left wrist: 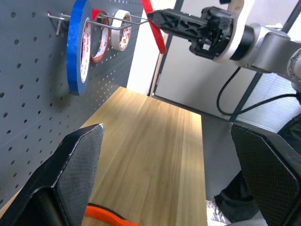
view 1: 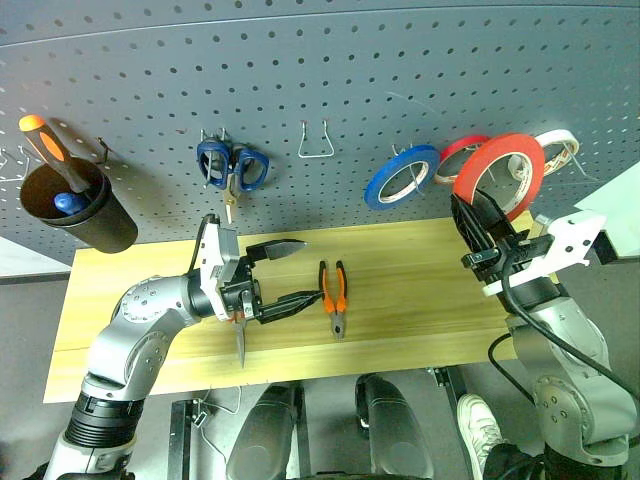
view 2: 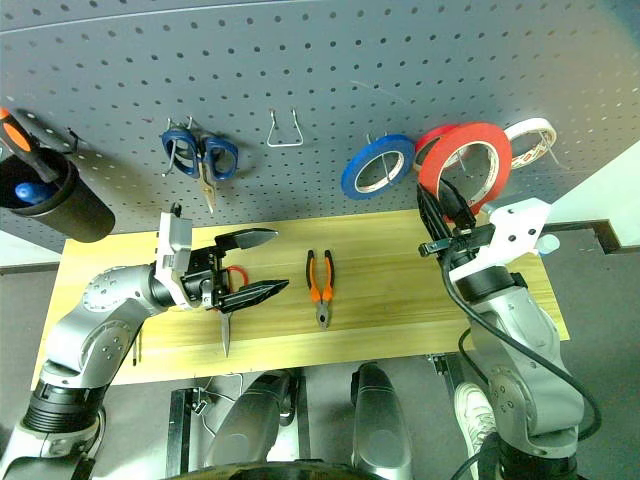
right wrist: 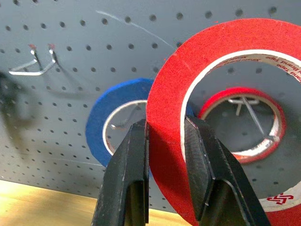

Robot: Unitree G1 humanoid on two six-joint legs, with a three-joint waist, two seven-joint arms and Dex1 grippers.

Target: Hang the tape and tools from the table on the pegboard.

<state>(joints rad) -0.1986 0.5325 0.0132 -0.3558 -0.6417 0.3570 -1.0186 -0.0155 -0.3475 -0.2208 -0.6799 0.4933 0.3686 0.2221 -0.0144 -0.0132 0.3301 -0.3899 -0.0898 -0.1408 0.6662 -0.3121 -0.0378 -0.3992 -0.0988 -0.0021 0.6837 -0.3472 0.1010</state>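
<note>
Red tape (right wrist: pixel 197 84) clamped edgewise in right tool (right wrist: pixel 164 136), hole facing pegboard (view 1: pixel 320 80) hook; left tool (view 1: pixel 285 275) apart near pliers (view 1: pixel 334 295).

Table (view 1: pixel 420 300): pale wooden planks, smooth, satin sheen. Pegboard (view 1: pixel 330 70): matt dark grey panel (finely scratched). Hooks (view 1: pixel 315 140): bare shiny metal wire. Red tape (right wrist: pixel 169 108): smooth, slightly glossy face.

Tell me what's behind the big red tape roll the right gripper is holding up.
Behind the red tape roll in the right gripper are the pegboard, a blue roll and a smaller red roll on a hook. The rest of both rolls is covered.
</note>
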